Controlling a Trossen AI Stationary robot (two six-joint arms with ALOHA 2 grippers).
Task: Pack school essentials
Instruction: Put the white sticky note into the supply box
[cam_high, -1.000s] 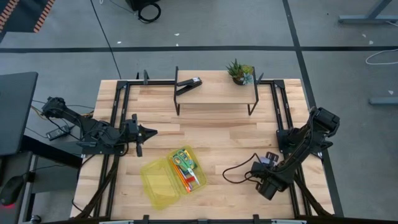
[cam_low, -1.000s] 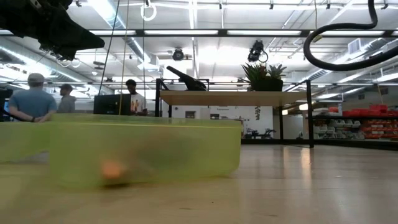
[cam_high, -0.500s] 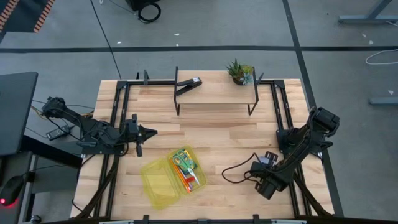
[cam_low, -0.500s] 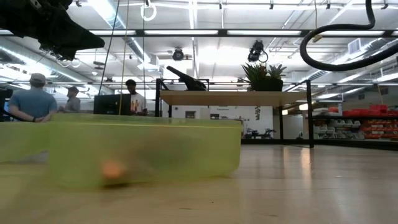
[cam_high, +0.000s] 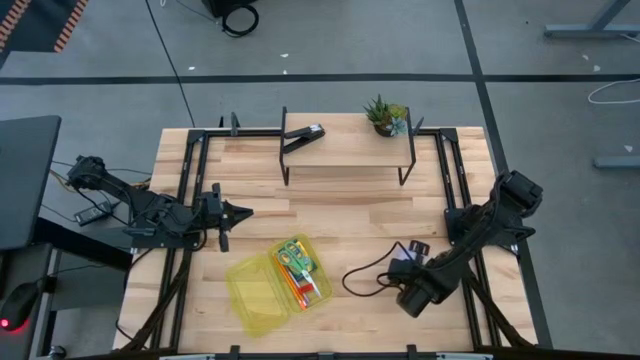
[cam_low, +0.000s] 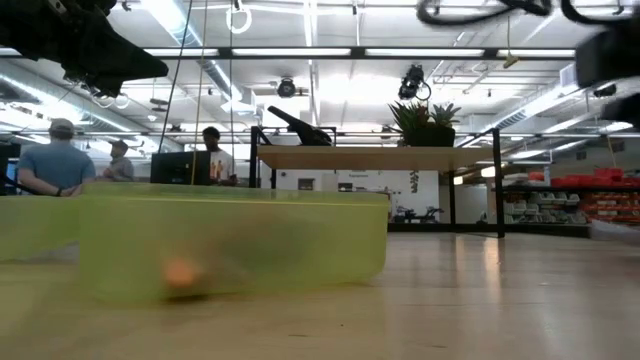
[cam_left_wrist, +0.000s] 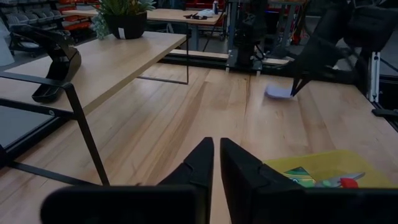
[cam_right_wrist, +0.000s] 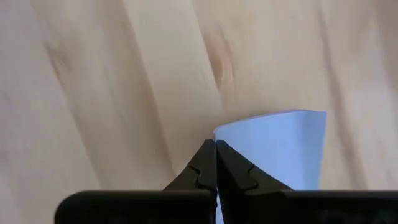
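The open yellow-green box (cam_high: 272, 285) lies near the table's front edge, and its right half holds green-handled scissors (cam_high: 293, 255) and an orange pencil (cam_high: 297, 285). The low view shows the box's wall (cam_low: 230, 245) up close. Right of the box, my right gripper (cam_high: 409, 256) points steeply down, shut on the pale blue square notepad (cam_high: 417, 246). My left gripper (cam_high: 240, 211) hovers at the table's left, shut and holding nothing. My right gripper pinches the notepad at one corner (cam_right_wrist: 225, 138) between its two fingertips (cam_right_wrist: 205, 163). The fingers come from above, slanting steeply down. The rest of the sheet (cam_left_wrist: 278, 92) spreads away from the fingers, low over the wood. Whether it is lifted clear, I cannot tell.
A low wooden shelf (cam_high: 350, 152) at the table's far side carries a black stapler (cam_high: 303, 137) and a potted plant (cam_high: 385, 115). A black cable loop (cam_high: 362, 280) trails from the right arm. Bare wood lies between the box and the notepad. People stand in the room behind (cam_low: 50, 165).
My right gripper has carried the notepad toward the table's left, closer to the box, rising slightly. The cable loop has swung along with it. The left arm has kept still.
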